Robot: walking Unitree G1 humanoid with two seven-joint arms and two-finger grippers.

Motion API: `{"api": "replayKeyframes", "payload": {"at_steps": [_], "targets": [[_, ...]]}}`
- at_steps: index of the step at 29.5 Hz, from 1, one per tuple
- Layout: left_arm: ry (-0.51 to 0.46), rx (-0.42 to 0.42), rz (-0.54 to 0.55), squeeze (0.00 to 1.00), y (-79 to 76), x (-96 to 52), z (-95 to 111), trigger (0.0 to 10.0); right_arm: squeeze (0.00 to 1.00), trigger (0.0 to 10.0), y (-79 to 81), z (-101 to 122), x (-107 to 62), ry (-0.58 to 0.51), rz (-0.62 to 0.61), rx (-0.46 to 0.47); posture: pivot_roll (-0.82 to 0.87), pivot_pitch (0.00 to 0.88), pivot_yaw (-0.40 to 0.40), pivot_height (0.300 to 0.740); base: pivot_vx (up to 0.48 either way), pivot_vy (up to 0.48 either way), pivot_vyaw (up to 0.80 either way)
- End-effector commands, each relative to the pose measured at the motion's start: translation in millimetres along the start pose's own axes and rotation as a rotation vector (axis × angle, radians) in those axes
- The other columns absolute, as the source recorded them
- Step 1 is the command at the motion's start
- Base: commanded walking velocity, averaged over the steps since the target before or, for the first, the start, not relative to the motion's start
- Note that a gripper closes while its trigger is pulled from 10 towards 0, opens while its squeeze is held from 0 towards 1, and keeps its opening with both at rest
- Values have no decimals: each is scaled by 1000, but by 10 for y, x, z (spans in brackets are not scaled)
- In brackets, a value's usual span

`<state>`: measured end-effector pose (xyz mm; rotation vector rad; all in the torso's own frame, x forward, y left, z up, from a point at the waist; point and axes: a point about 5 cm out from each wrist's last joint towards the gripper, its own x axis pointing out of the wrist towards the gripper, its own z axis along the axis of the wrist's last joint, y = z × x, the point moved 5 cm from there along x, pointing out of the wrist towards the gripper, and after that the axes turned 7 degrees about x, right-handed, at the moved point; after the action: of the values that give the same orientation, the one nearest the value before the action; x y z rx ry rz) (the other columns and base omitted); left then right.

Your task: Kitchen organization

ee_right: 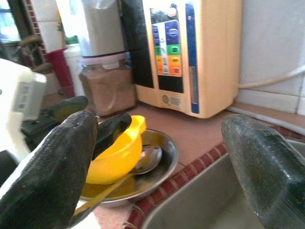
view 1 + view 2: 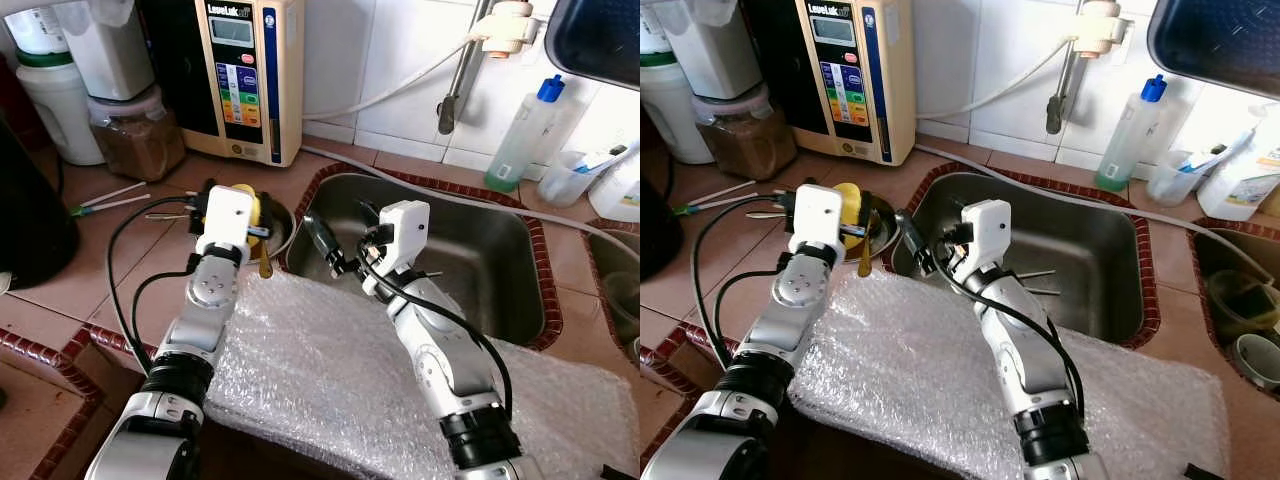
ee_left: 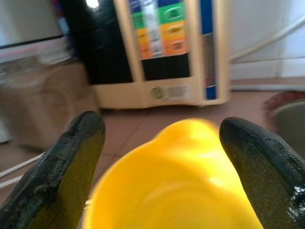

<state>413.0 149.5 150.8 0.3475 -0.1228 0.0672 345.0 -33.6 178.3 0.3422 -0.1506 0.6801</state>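
A yellow plastic bowl (image 2: 245, 199) sits in a shallow metal plate (image 1: 167, 164) on the tiled counter, just left of the sink (image 2: 480, 265). A metal spoon (image 1: 148, 159) lies in the plate beside the bowl, and a brownish handle (image 2: 264, 262) hangs over the plate's near rim. My left gripper (image 3: 162, 121) is open, with one black finger on each side of the bowl (image 3: 181, 191). My right gripper (image 2: 345, 230) hovers open over the sink's left edge, pointing toward the plate, with nothing between its fingers.
A bubble wrap sheet (image 2: 310, 360) covers the counter's front. Behind the plate stand a cream water appliance (image 2: 245, 70) and a jar of brown powder (image 2: 135, 135). A blue-capped bottle (image 2: 525, 130) and a faucet pipe (image 2: 455, 90) stand behind the sink. Thin sticks (image 2: 110, 197) lie left.
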Motion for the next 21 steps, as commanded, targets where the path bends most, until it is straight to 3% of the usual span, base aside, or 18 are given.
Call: {"api": "replayKeyframes", "payload": {"at_steps": [1, 2, 3, 4, 5, 12, 21], "targets": [[23, -2, 21, 1000, 38, 30, -18, 10000, 1000, 10000, 158, 68, -3, -12, 84, 9, 41, 0, -13, 740, 0, 0, 0], [38, -6, 35, 1000, 64, 29, -49, 10000, 1000, 10000, 198, 68, -14, -8, 103, 7, 38, 0, -9, 740, 0, 0, 0], [64, -17, 56, 467, 102, 27, -101, 10000, 1000, 10000, 231, 54, -29, 3, 116, 0, 37, 0, -7, 740, 0, 0, 0], [64, -17, 56, 467, 102, 27, -101, 10000, 1000, 10000, 231, 54, -29, 3, 116, 0, 37, 0, -7, 740, 0, 0, 0], [81, -27, 73, 0, 142, 29, -133, 10000, 1000, 10000, 243, 41, -40, 10, 119, -4, 35, 0, -8, 740, 0, 0, 0], [133, -64, 106, 0, 215, 44, -213, 10000, 1000, 10000, 256, 18, -54, 22, 116, -9, 44, 0, -14, 740, 0, 0, 0], [107, -25, 109, 0, 304, 115, -104, 10000, 1000, 10000, 256, 70, -17, 18, 118, -33, 54, 0, -15, 740, 0, 0, 0]]}}
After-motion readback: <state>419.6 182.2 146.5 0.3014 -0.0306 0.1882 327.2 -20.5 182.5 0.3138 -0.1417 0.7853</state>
